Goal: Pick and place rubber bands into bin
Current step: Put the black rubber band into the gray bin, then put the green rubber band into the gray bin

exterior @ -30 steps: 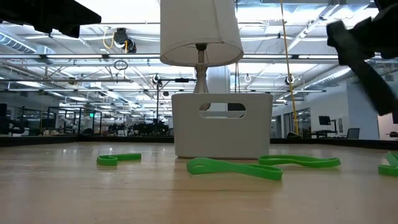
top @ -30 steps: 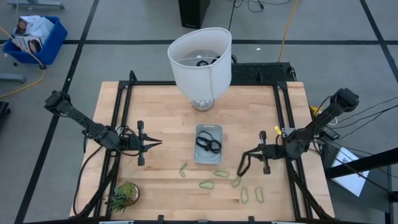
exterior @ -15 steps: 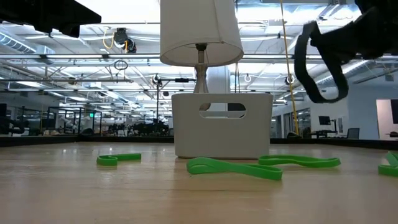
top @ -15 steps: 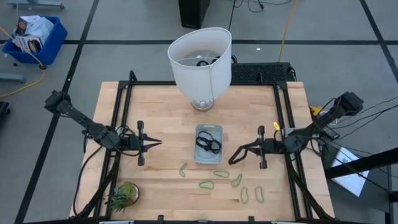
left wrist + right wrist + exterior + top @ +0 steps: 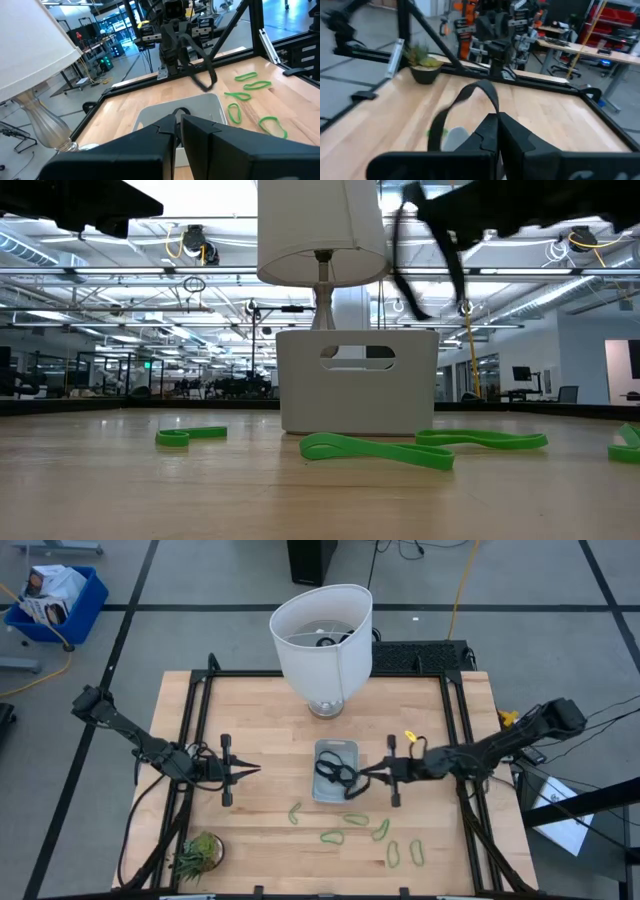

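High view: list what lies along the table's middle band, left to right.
Left end effector, shut and empty → pale-grey opaque plastic bin already containing dark rubber bands → right end effector, shut on a dark floppy rubber band loop at the bin's right edge.

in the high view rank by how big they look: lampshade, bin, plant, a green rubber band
1. lampshade, clearly largest, though it stands nearer the overhead camera
2. bin
3. plant, close to the bin in spread, so that order is unsure
4. green rubber band, smallest
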Robot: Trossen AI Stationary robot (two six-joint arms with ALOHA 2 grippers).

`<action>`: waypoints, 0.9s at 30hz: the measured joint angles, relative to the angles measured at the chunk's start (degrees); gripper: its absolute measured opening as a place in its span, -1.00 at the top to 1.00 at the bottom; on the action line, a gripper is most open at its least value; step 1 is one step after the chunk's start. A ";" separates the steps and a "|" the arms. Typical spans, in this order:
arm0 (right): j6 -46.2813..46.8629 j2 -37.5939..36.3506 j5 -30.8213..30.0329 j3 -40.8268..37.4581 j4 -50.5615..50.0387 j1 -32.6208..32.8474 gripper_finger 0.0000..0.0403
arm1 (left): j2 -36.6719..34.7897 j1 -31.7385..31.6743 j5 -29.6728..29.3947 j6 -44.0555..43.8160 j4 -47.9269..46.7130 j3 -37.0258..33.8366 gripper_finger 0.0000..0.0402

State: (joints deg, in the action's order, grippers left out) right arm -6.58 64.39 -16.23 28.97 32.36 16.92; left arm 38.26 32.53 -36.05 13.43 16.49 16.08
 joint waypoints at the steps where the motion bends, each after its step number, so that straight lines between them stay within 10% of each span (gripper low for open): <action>1: -0.16 1.43 0.20 1.30 -0.47 -1.08 1.00 | -0.01 0.00 0.00 0.00 0.01 0.00 0.82; 18: 2.65 17.91 9.03 9.54 -9.93 -12.72 0.97 | 0.00 0.00 -0.02 0.07 0.04 0.00 0.82; 27: 4.36 18.42 8.98 9.56 -7.32 -12.74 0.22 | -0.02 0.00 -0.02 0.81 0.01 0.00 0.82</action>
State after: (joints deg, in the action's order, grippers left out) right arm -2.21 82.80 -7.25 38.52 25.04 4.19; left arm 38.24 32.53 -36.07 14.24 16.50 16.08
